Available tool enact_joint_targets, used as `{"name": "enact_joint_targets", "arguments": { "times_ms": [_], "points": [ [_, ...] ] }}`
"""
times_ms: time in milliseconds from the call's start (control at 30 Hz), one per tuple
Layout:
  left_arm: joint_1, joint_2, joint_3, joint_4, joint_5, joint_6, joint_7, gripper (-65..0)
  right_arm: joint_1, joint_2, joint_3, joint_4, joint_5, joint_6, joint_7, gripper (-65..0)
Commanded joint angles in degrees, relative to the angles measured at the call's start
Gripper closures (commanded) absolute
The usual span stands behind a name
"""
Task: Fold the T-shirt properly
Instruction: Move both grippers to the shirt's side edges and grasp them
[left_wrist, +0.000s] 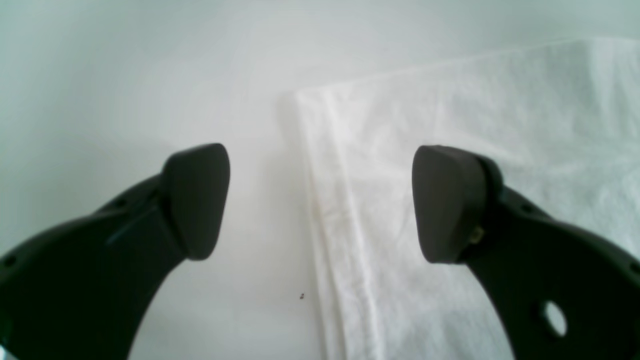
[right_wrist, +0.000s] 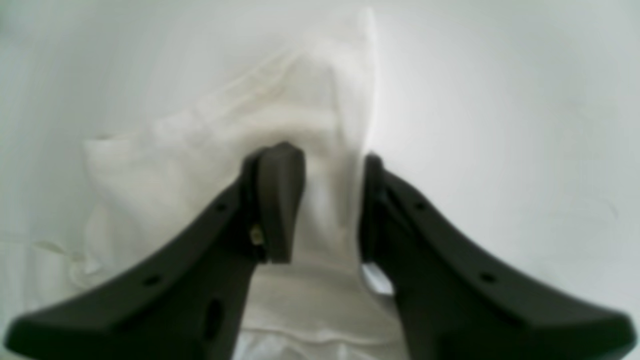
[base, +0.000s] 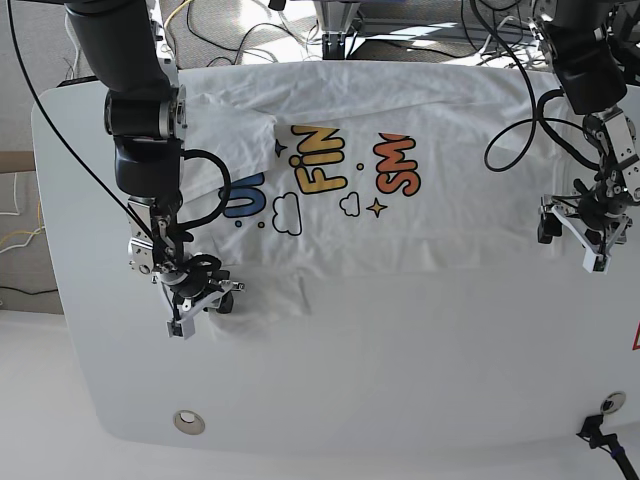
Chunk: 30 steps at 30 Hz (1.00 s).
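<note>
On the white rounded tabletop, the white short-sleeved cotton T-shirt is spread flat across the far half, its near portion folded over so that blue, yellow and orange cartoon lettering, clouds and stars are partly shown. At the near left corner of the cloth, a soft bunched fold lies between the closing matte black curved fingers of the right gripper. At the right edge, the left gripper is held spread wide, its rounded pads straddling a crisply creased, finely wrinkled hem without touching it.
</note>
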Motion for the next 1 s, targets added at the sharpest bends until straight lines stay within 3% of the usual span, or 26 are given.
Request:
{"name": "enact_joint_targets", "arguments": {
  "times_ms": [0,33,200,367,633,967],
  "points": [
    [-1.1,-1.1,-0.3,0.9,-0.6,0.0,-1.2,-54.1,1.5,0.2,0.0,0.5,0.3,0.3,-0.7,-5.7],
    [-1.2,-1.1,-0.3,0.9,-0.6,0.0,-1.2,-54.1,1.5,0.3,0.0,0.5,0.3,0.2,-0.7,0.0],
    [-1.7,-0.8,0.0,0.6,-0.5,0.1,-1.2,-54.1,1.5,0.7,0.0,0.5,0.3,0.2,-0.7,0.0],
    [-5.0,-0.8,5.5,-4.5,-0.6,0.3,-1.3,-54.1,1.4,0.6,0.0,0.5,0.3,0.2,-0.7,0.0],
    [-8.5,-0.9,5.7,-15.9,-0.5,0.5,-7.8,-54.1,1.2,0.6,0.0,0.5,0.3,0.3,-0.7,0.0],
    [-6.8,-2.6,5.1,-9.7,-0.6,0.5,-9.2,-54.1,-0.2,0.7,0.0,2.2,0.3,0.3,-0.7,0.0]
  ]
}}
